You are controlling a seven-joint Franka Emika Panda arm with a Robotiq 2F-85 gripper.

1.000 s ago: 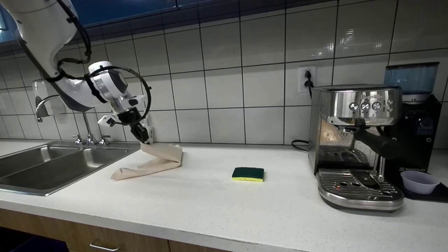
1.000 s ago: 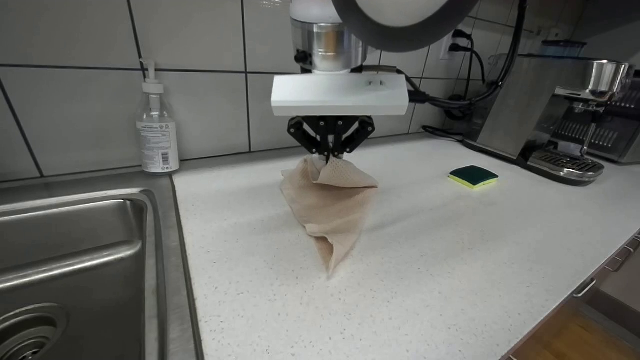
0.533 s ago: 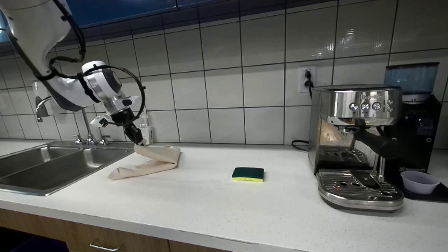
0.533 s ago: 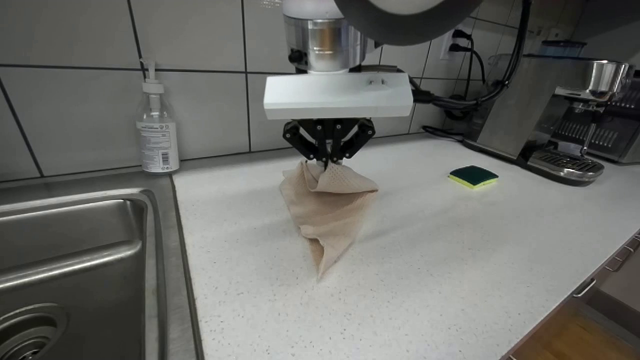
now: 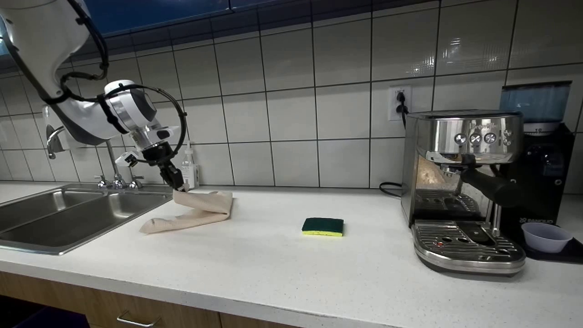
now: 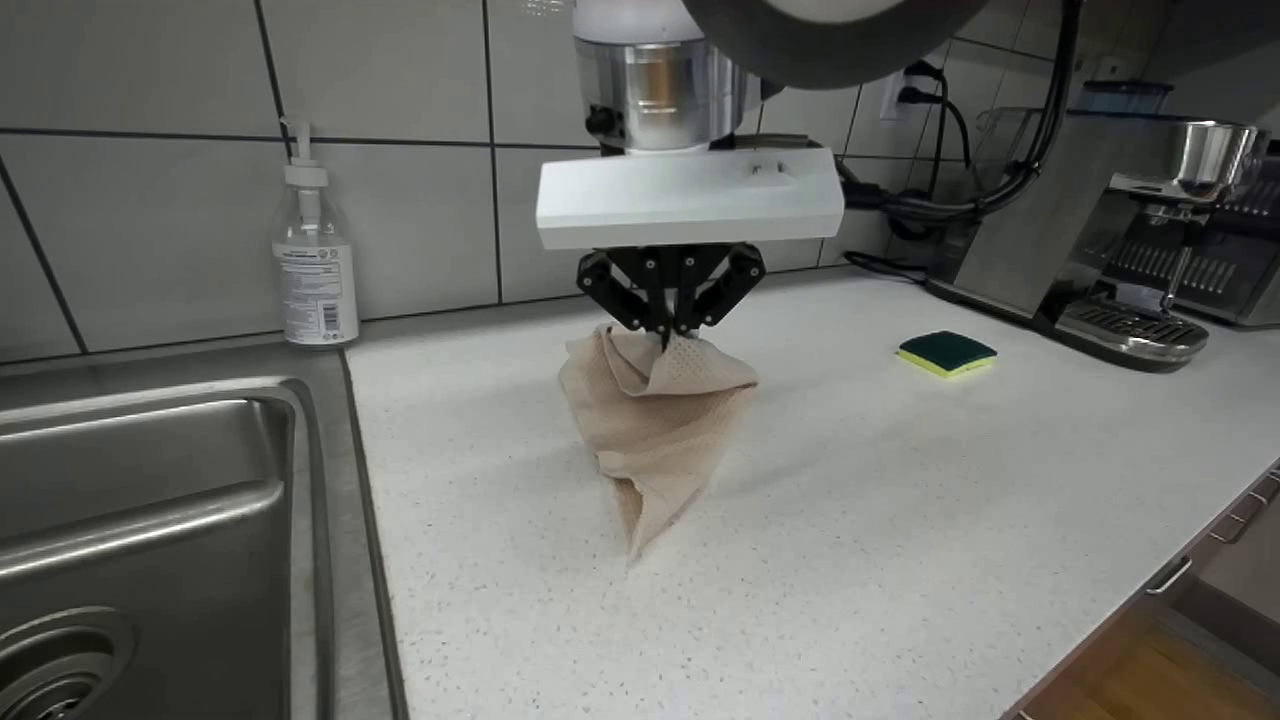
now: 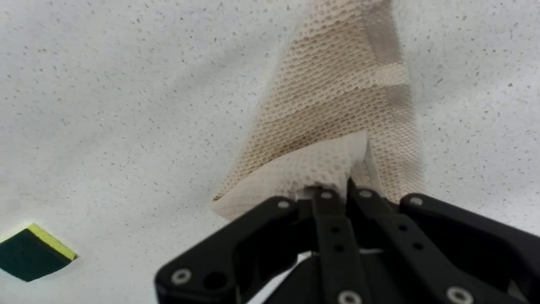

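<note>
Beige waffle-weave cloth [image 6: 655, 430] sits on the surface [image 6: 850, 560], mid-frame in an exterior view, its raised fold pinched in closed jaws. I'd judge it light, limp, unbreakable, best gripped where layers bunch.

Soft light on the countertop [image 5: 268, 269], glare on wall tiles [image 5: 296, 114], faint shadows beside the cloth [image 7: 333, 101].

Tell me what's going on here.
A robot arm is handling a tan cloth on the counter beside the sink. Its claw is shut on a raised fold, while the far end lies on the counter. A sponge sits apart, between the cloth and the coffee machine; a pump bottle stands near the sink's corner.
</note>
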